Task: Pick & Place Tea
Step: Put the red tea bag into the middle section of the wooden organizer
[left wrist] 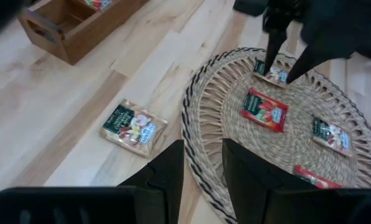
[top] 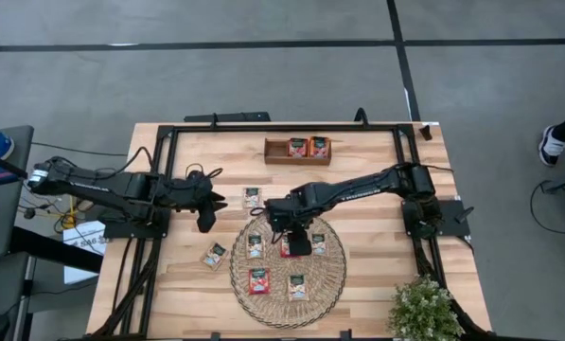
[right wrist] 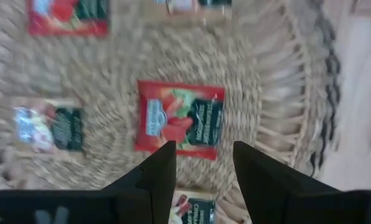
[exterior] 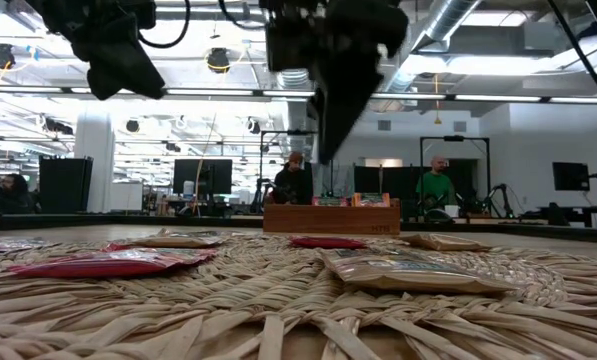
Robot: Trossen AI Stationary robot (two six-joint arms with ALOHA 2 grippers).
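Note:
Several tea sachets lie flat on the round woven mat [top: 288,270]: a red one [right wrist: 179,118] right under my right gripper [right wrist: 202,163], a cream one [top: 255,246] and another red one [top: 258,280]. My right gripper [top: 299,239] hangs open above the mat, fingers pointing down, clear of the red sachet. Two cream sachets [top: 253,197] [top: 214,254] lie on the bare table. My left gripper [top: 206,213] stands open and empty left of the mat, with the cream sachet [left wrist: 134,123] ahead of it. One red and one orange sachet sit in the wooden tray [top: 274,151].
The wooden tray stands at the table's far middle, with its left compartment bare. A potted plant [top: 424,308] sits at the near right corner. A black frame [top: 159,142] runs round the table's edges. People sit at desks in the room beyond the table [exterior: 436,185].

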